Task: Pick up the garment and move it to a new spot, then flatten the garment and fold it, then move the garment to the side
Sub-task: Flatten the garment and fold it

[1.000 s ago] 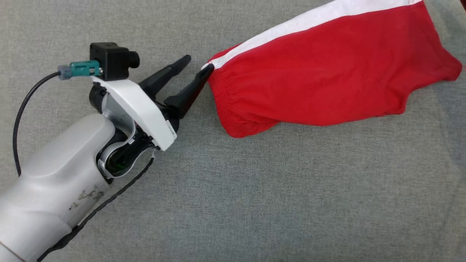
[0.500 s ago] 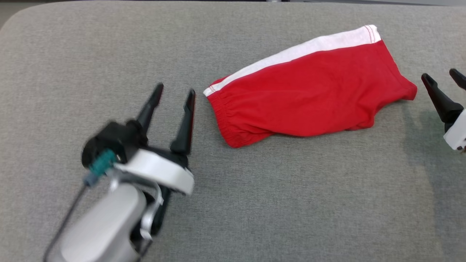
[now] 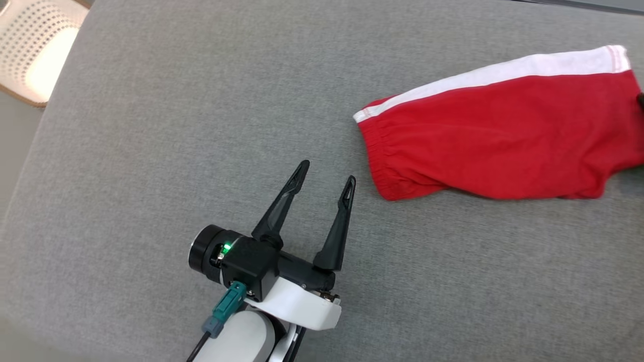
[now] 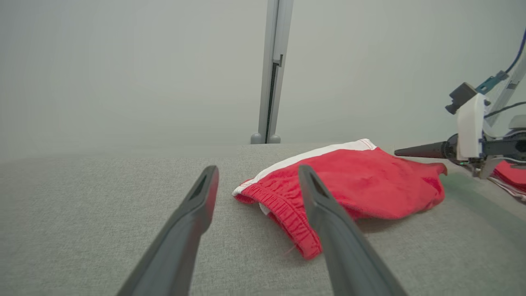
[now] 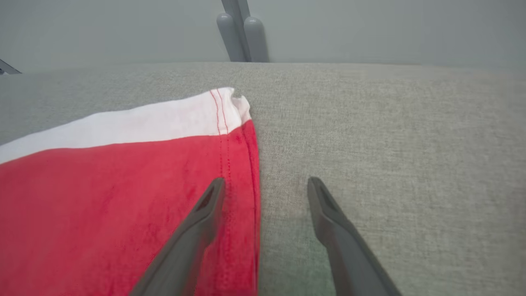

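The garment (image 3: 503, 141) is a pair of red shorts with a white side stripe, lying folded flat on the grey surface at the right of the head view. My left gripper (image 3: 328, 172) stands open just left of the elastic waistband, apart from the cloth and holding nothing. In the left wrist view the garment (image 4: 361, 181) lies beyond my open left gripper (image 4: 258, 176), and the right gripper (image 4: 415, 152) shows at its far end. In the right wrist view my right gripper (image 5: 266, 187) is open above the garment (image 5: 102, 193), straddling its hem edge, with nothing gripped.
A grey fabric-covered surface (image 3: 201, 125) carries everything. A pale perforated chair seat (image 3: 35, 45) sits off its far left corner. More red cloth (image 4: 509, 174) lies at the right edge of the left wrist view. A grey post (image 4: 272, 70) stands behind the surface.
The head camera has swung, so the whole picture shifted. My left gripper let go of the waistband corner it was touching and pulled back from the garment, staying open.
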Controlling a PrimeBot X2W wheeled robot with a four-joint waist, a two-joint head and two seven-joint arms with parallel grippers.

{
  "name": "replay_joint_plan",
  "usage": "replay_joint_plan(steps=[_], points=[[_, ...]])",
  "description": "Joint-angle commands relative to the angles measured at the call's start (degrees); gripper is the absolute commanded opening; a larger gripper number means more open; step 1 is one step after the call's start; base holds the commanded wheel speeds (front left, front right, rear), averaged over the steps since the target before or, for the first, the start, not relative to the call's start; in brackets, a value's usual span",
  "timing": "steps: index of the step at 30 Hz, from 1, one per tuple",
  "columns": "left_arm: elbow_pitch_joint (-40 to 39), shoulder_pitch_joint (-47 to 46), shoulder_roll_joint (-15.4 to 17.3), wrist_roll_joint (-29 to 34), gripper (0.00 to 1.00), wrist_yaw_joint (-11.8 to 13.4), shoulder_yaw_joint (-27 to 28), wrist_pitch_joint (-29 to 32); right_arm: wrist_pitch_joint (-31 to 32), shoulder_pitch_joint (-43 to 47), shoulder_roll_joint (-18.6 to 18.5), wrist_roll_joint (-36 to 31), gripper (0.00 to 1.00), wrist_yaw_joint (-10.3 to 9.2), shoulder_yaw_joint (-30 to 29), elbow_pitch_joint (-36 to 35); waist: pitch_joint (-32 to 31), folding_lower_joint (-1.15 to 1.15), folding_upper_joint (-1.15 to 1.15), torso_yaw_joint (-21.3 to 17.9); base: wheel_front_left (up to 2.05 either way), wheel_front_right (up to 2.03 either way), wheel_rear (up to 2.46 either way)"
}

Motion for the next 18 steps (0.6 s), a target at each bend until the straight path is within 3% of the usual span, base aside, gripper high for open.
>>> replay_joint_plan(steps=[1,5,6,8,10,18], points=[[0.54,0.61,-0.32,0.95,1.0,-0.88,0.9,-0.07,0.9,-0.41,0.69,-0.25,1.0,-0.09,-0.04,1.61,0.84,0.0,0.0,1.46,0.0,0.0,0.0],[1.42,1.65,-1.64,2.5,1.0,-2.63,2.96,-0.07,3.56,0.17,2.65,-1.33,1.0,-0.09,1.52,5.78,0.89,0.0,0.0,2.15,0.0,0.0,0.0],[1.59,1.73,-1.91,2.84,1.0,-3.03,3.5,-0.07,4.21,0.74,3.38,-1.26,0.93,-0.09,1.88,6.47,0.85,0.0,0.0,2.18,0.0,0.0,0.0],[1.7,2.06,-2.44,3.52,1.0,-3.77,4.62,-0.07,5.12,1.92,4.76,-0.68,0.35,-0.04,2.5,7.08,0.72,0.0,0.0,2.03,0.0,0.0,0.0],[1.94,2.77,-2.82,4.12,1.0,-4.41,5.3,-0.07,5.54,3.08,5.62,-0.28,0.0,-0.04,3.1,7.03,0.52,0.0,0.0,1.64,0.0,0.0,0.0],[2.78,4.09,-3.64,6.31,1.0,-6.25,8.13,-0.07,-0.55,4.1,3.69,0.38,0.0,-0.12,3.35,4.24,-1.67,0.0,0.0,-2.36,0.0,0.0,0.0]])
